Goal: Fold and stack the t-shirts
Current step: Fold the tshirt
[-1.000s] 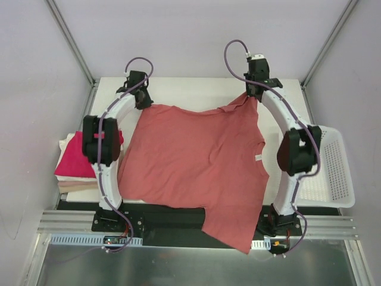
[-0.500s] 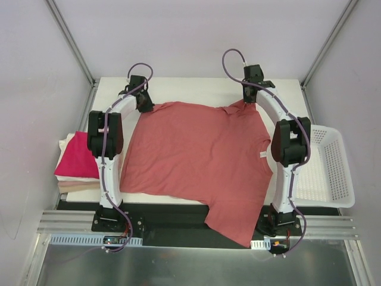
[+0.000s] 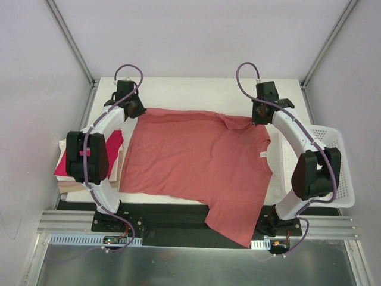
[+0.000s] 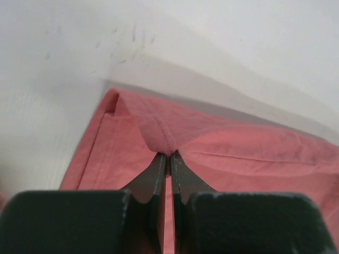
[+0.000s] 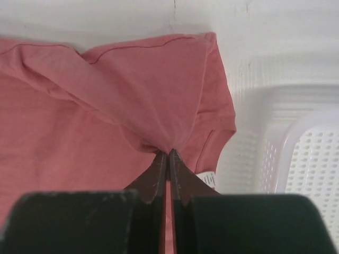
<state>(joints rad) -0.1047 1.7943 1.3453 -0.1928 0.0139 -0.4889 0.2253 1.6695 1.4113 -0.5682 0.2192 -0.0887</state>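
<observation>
A salmon t-shirt lies spread over the white table, its near right part hanging over the front edge. My left gripper is shut on the shirt's far left corner; the left wrist view shows its fingertips pinching a hem fold. My right gripper is shut on the far right part of the shirt; the right wrist view shows a pinched peak of cloth beside a white label. A magenta-red folded shirt lies on cream folded ones at the left.
A white mesh basket stands at the table's right edge, close to my right arm; it also shows in the right wrist view. Grey walls enclose the table at the back and sides.
Both grippers have moved toward the near side and outward with the shirt's far edge, folding it over the rest of the shirt. The far edge is still held up above the table.
</observation>
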